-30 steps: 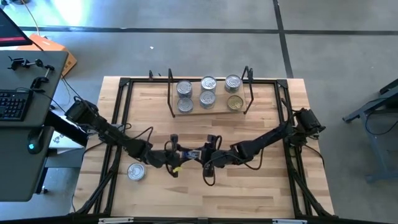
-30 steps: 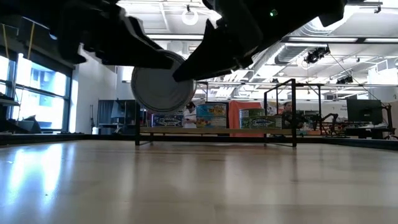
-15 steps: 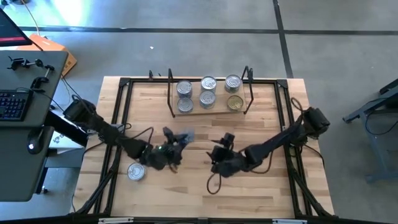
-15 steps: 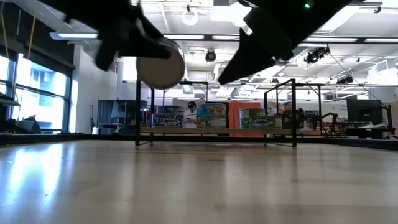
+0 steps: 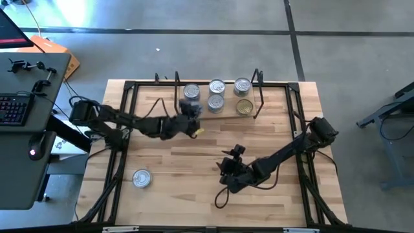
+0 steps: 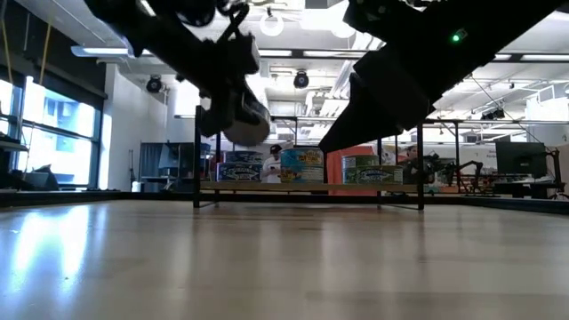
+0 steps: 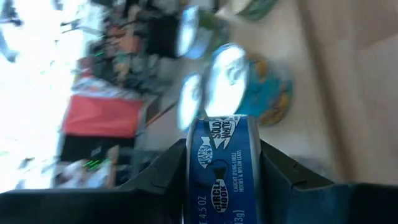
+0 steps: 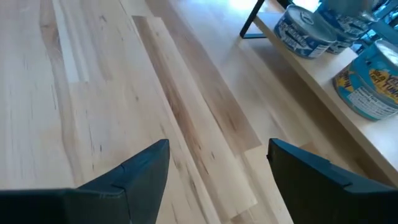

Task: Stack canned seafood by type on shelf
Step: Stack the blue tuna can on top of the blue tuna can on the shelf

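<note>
Nearest the front edge, well short of the shelf (image 5: 217,115), a lone silver-lidded tin (image 5: 141,177) is lying on the tabletop (image 5: 194,194), untouched. Right gripper (image 5: 228,169) is hovering over bare wood, well clear of the shelf, jaws standing wide and empty; its wrist view is confirming nothing between the fingers (image 8: 140,177). Left gripper (image 5: 189,115) is reaching at the shelf's left end, fingers (image 7: 161,180) clamping a blue-labelled tin (image 7: 217,171) on edge by its flat faces.

Risk, as I judge it: the held tin is riding sideways above the tins standing on the shelf (image 5: 217,94). Releasing before it is turned flat would let it roll or knock a stack over; the wire end loop (image 5: 176,90) is also close enough to snag.

Overhead is showing the shelf's rows, one gold lid (image 5: 244,107) among silver. Only the left wrist view is giving the held tin's label; only the low view is showing it raised off the table (image 6: 240,120).
</note>
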